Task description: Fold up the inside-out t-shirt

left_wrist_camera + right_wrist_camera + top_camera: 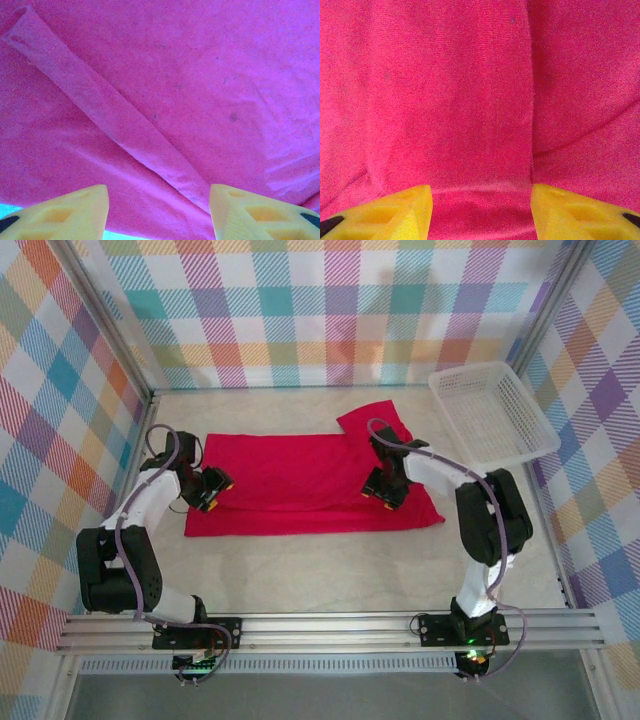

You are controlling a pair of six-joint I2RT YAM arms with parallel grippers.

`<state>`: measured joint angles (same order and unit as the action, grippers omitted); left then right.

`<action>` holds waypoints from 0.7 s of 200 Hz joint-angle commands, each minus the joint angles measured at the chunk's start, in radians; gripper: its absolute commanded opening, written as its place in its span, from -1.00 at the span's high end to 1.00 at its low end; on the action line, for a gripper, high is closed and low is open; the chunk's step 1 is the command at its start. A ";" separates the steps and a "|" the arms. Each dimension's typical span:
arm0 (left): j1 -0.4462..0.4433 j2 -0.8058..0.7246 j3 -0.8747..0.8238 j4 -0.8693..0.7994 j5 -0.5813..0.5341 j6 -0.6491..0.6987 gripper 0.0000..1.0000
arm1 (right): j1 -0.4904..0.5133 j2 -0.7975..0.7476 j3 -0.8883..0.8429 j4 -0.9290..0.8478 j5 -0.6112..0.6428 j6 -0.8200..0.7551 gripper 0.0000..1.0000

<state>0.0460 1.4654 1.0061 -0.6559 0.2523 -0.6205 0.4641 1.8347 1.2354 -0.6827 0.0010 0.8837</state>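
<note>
The pale, faintly mottled bench (330,580) lies bare on the near side of both pincers, a broad open band running back to the arm bases. A narrower bare strip lies beyond them, up to the plaid walls (330,310).

One inside-out t-shirt (290,480), soft crimson cloth, is spread flat in a long rough rectangle under and between the two pincers. Its near hem lies just nearer than both, and one sleeve-like flap juts out past the right pincer toward the back wall.

One white mesh basket (452,420), a rigid rectangle with flared sides, stands beyond and to the outer side of the right pincer, apart from the cloth.

The left pincer (213,492) sits at the shirt's left edge, close to the left wall. Its two yellow fingertips (65,212) are spread wide over the cloth with nothing clamped. A flat stitched band (115,120) runs diagonally from far left toward its right fingertip.

The right pincer (384,492) sits on the shirt's right part, with cloth on all sides of it. Its two yellow fingertips (580,212) are likewise spread wide, gripping nothing. A straight vertical fold edge (530,100) lies ahead of the right fingertip, and a low ridge of cloth crosses between the two.
</note>
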 commanded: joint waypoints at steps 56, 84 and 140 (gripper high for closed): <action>-0.004 0.010 0.065 -0.050 0.012 0.016 -0.08 | -0.002 0.058 0.099 -0.078 0.059 0.009 0.78; -0.004 0.016 0.066 -0.044 0.014 0.009 -0.08 | 0.024 0.049 0.176 -0.148 0.097 -0.006 0.89; -0.018 0.030 0.076 -0.049 0.028 0.005 -0.07 | 0.042 0.218 0.443 -0.209 0.127 -0.046 0.70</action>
<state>0.0395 1.4921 1.0515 -0.6792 0.2680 -0.6201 0.5022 1.9343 1.5467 -0.8375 0.1013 0.8734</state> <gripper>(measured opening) 0.536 0.097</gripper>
